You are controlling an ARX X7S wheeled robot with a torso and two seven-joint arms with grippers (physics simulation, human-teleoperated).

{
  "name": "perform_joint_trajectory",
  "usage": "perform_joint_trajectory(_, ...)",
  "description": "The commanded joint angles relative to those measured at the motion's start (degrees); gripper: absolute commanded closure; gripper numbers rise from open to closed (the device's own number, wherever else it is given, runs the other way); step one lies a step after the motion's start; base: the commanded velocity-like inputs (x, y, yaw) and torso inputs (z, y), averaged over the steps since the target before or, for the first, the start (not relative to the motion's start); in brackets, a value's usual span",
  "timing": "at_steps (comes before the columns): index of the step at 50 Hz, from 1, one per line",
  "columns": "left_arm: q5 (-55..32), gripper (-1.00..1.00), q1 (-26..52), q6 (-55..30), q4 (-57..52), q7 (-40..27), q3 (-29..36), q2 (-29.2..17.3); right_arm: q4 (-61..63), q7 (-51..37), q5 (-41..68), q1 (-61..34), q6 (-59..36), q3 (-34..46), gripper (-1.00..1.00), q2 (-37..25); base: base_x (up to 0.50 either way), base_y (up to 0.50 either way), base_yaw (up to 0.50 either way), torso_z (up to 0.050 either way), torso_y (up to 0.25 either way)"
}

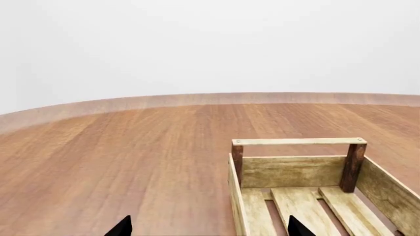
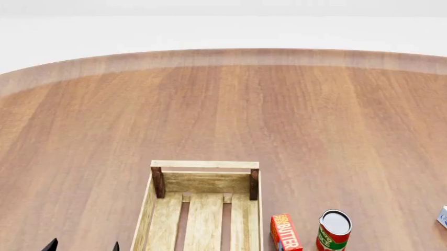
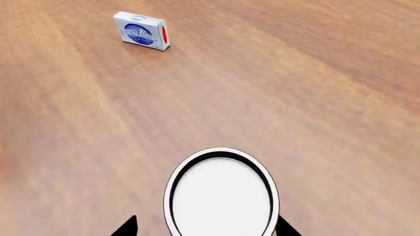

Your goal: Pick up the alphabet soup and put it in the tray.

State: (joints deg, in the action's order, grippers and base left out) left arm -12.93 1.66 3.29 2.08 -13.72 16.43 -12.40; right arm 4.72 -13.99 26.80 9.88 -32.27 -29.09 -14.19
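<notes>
Right wrist view shows the right gripper (image 3: 204, 228) with its two dark fingertips spread apart, one on each side of a can's flat white top (image 3: 221, 196). They hang above it and are not closed on it. The label is hidden from this angle, so I judge rather than see that this is the alphabet soup. It does not appear in the head view.

The risk is a mistaken or poor grasp. If the fingers close high on the rim, the round can may slip out or tip over on the table (image 3: 315, 98). Farther off lies a small blue-and-white box (image 3: 141, 31), well clear.

In the head view, the left gripper (image 2: 82, 246) shows only as two separated tips at the lower left edge, holding nothing. The butter box (image 2: 286, 232) and the red-and-green can (image 2: 334, 230) stand at the bottom right, just beside the tray (image 2: 204, 164). A low carry could knock them, or the wrong can could be taken.

The tray, at bottom centre, has only bare slats inside.
</notes>
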Motion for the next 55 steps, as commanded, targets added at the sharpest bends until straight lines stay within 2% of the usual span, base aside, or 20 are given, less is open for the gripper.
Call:
perform_joint_trajectory(1,-0.22,-1.0,0.05,-0.02,-0.03,-0.26,0.27,-0.2,-1.49,-0.12,0.05,0.08,0.56,-0.03,-1.0,0.01,0.0,0.0,0.0,0.0,0.0)
perform_joint_trajectory(25,-0.5,-1.0,0.22,0.34,0.16,-0.65,0.89,-0.57,-4.37,0.59,-0.02,-0.09,2.67,-0.25,-1.0,-0.44,0.0,0.0,0.0,0.0,0.0)
perform_joint_trajectory(26,-0.52,-1.0,0.22,0.34,0.16,-0.66,0.91,-0.58,-4.38,0.64,-0.01,-0.08,2.72,-0.22,1.0,-0.47,0.0,0.0,0.0,0.0,0.0)
perform_joint_trajectory(37,-0.71,-1.0,0.18,0.3,-0.07,-0.92,1.14,-0.8,-0.47,-0.29,0.25,0.65,1.96,-0.02,1.0,-0.67,0.0,0.0,0.0,0.0,0.0)
perform_joint_trajectory(55,-1.01,-1.0,0.35,0.32,0.1,-1.26,1.45,-1.06,16.21,-2.76,2.62,0.84,-4.77,2.93,1.0,-2.8,0.0,0.0,0.0,0.0,0.001)
